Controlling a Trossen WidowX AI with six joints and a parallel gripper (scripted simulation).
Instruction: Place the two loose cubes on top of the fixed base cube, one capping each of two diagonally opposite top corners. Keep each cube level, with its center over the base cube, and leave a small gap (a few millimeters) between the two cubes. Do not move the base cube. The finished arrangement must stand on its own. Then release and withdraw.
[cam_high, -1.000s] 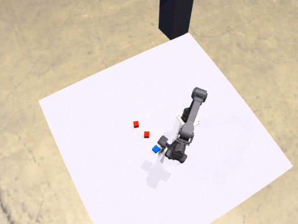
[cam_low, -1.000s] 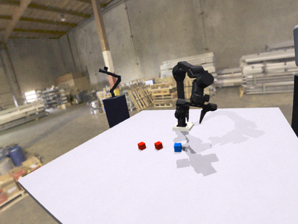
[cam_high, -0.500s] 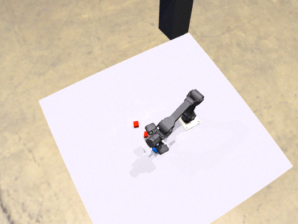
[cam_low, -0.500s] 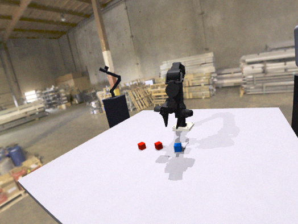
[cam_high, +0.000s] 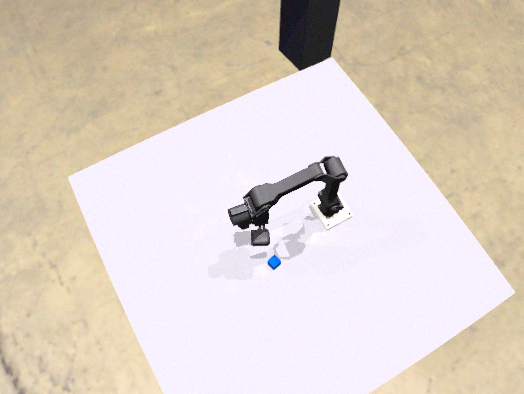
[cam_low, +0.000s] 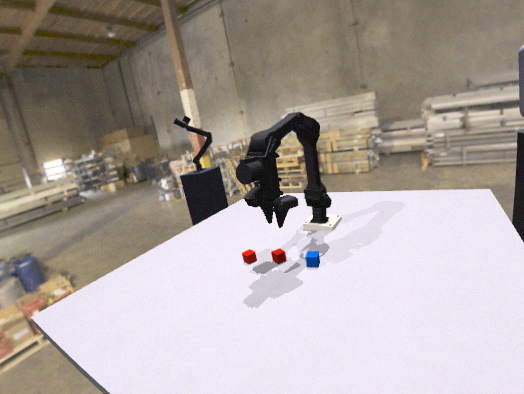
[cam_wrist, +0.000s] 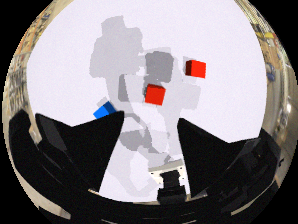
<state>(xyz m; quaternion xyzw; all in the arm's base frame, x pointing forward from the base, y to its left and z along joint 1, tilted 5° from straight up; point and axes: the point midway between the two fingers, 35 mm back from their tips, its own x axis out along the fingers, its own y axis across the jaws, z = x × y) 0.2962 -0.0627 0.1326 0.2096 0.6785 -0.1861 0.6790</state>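
Note:
The blue base cube (cam_high: 274, 262) (cam_low: 312, 259) (cam_wrist: 104, 110) sits flat on the table. One loose red cube (cam_low: 279, 256) (cam_wrist: 155, 95) lies between the blue cube and the other loose red cube (cam_low: 249, 257) (cam_wrist: 197, 69). All three stand apart in a rough row on the table. In the top view the arm hides both red cubes. My gripper (cam_low: 275, 223) (cam_wrist: 152, 119) is open and empty, fingers pointing down, well above the table. In the wrist view the middle red cube shows just beyond the gap between the fingertips, and the blue cube beside the left fingertip.
The arm's white base plate (cam_high: 327, 224) (cam_low: 312, 226) (cam_wrist: 159, 170) is fixed on the white table (cam_high: 165, 200) (cam_low: 200, 320). The arm's shadow falls around the cubes. A dark pillar (cam_high: 307, 35) stands beyond the table edge. A dark pedestal (cam_low: 205, 195) with another small arm stands behind the table.

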